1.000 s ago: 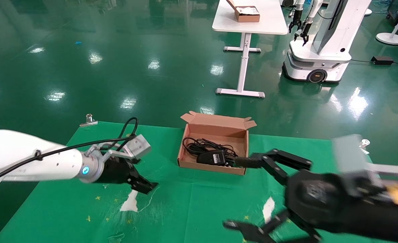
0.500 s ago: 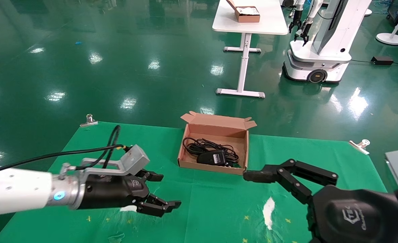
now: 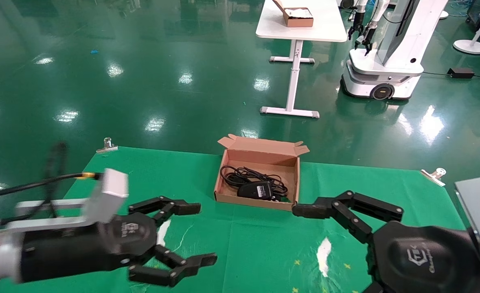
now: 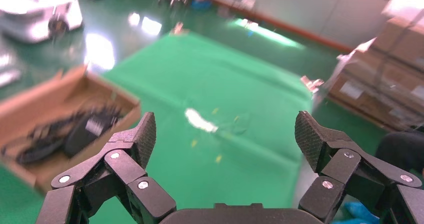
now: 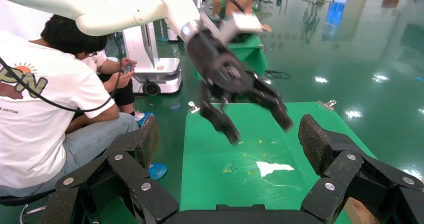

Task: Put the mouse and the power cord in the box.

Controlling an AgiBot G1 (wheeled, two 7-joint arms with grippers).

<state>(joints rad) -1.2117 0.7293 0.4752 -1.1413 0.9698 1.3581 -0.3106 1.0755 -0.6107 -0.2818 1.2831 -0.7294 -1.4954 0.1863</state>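
Since half a second ago, the left gripper point(image 3: 185, 234) has drawn back toward the robot, black ribbed fingers point(image 4: 142, 134) spread wide over the green cloth-covered table point(image 3: 260, 244). Right gripper point(image 3: 305, 211), likewise splayed and empty, hovers just beside the shallow brown cardboard box point(image 3: 256, 198). Inside lie the small black oval mouse point(image 3: 256, 189), white label up with unreadable print, and the thick black coiled power cord point(image 3: 244, 175), loops running across the box.

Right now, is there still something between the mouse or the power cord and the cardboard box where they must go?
No. The small black oval mouse and the thick black coiled power cord already lie inside the shallow brown cardboard box. The left gripper and the right gripper are both open, empty, over the green cloth.
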